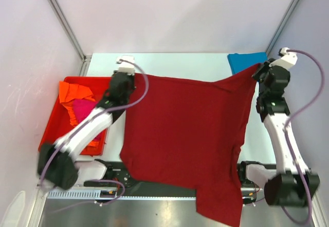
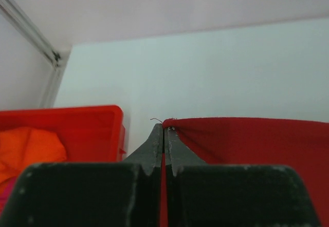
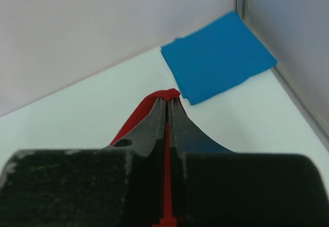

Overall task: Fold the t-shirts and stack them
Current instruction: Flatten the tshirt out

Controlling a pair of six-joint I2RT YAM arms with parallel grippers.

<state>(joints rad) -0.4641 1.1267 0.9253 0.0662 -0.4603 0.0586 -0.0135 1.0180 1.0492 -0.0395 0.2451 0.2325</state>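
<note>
A dark red t-shirt [image 1: 190, 134] is stretched out over the table, its near part hanging past the front edge. My left gripper [image 1: 129, 78] is shut on its far left corner [image 2: 177, 124]. My right gripper [image 1: 258, 73] is shut on its far right corner [image 3: 167, 94]. A folded bright blue t-shirt [image 1: 244, 61] lies at the far right corner, also in the right wrist view [image 3: 216, 57]. An orange t-shirt [image 1: 74, 91] and a magenta-pink t-shirt [image 1: 82, 109] lie in the red bin [image 1: 51, 127].
The red plastic bin [image 2: 77, 121] stands at the table's left side, close to my left arm. White walls and metal corner posts [image 1: 64, 19] enclose the back and sides. The arm bases sit at the near edge.
</note>
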